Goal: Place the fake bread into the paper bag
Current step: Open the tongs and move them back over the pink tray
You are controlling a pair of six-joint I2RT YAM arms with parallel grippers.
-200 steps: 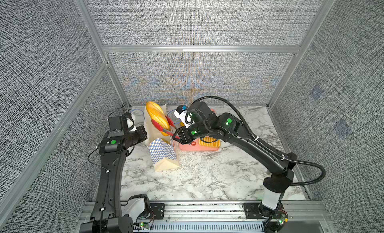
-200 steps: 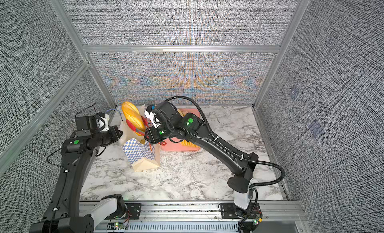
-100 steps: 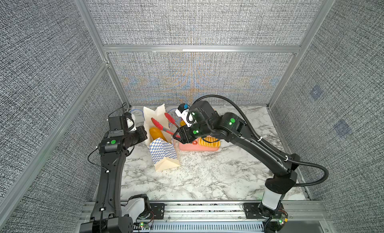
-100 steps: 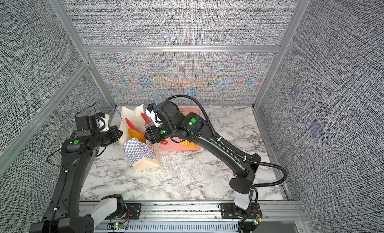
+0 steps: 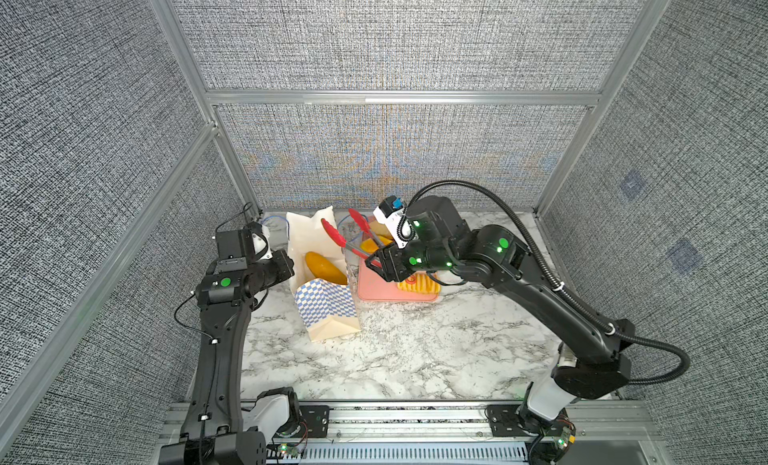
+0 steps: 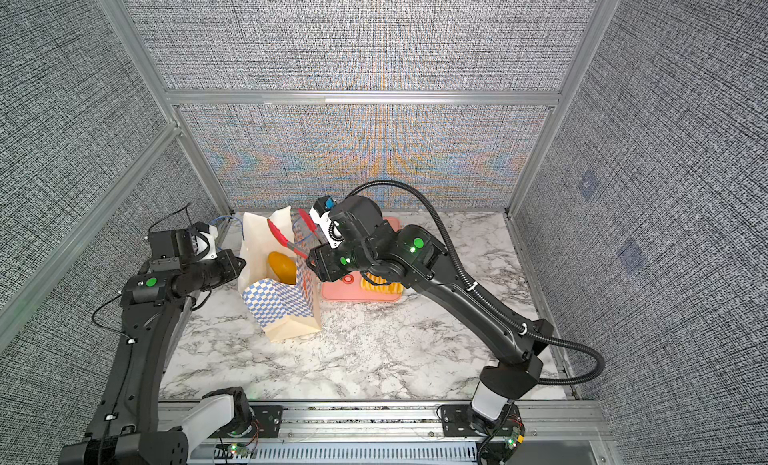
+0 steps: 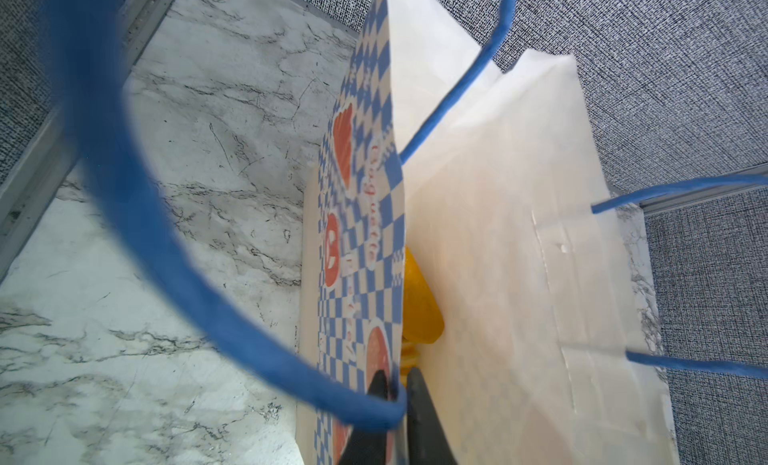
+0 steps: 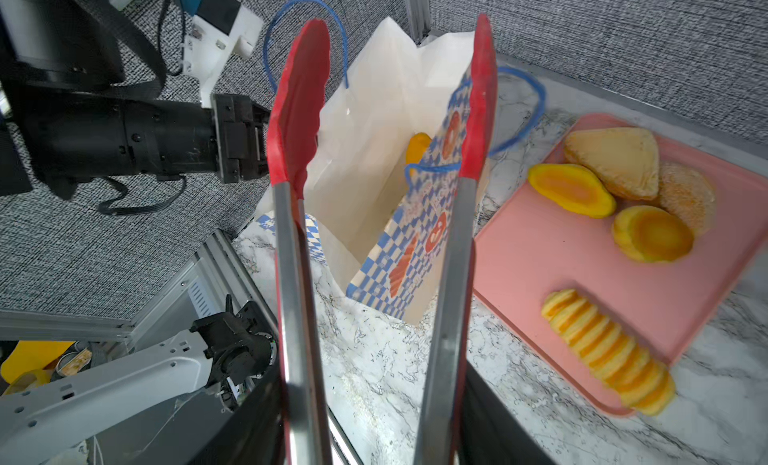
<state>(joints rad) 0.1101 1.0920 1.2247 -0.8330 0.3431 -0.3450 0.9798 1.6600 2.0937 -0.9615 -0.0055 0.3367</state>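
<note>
Here, a tall cream-white paper bag [image 5: 328, 313] with a blue-and-white checker band and thin blue cord handles stands open-mouthed at the back left of a white marble table [image 5: 415, 350]. Inside it, a long golden-orange toy loaf [image 5: 326, 267] leans against the inner wall, its upper end showing below the rim.

The left gripper [image 5: 286, 267] reaches the bag's rim from the left. In the left wrist view its black fingers [image 7: 424, 421] sit close on either side of the paper edge, but whether they pinch it cannot be told.

The right gripper [image 5: 376, 264] is clamped on the steel arms of red-tipped metal tongs [image 8: 297, 151]. These point up over the bag's mouth, tips spread apart and empty.

Just beside the bag, on its right, lies a flat pink tray [image 8: 540, 255]. It holds five more toy breads. A ridged striped roll [image 8: 606, 350] lies near its front edge. At the back, a pale triangular piece [image 8: 615, 159], an oval orange-centred roll [image 8: 571, 191], a round orange-centred bun [image 8: 652, 234] and a sugared bun [image 8: 685, 197] cluster close together.
</note>
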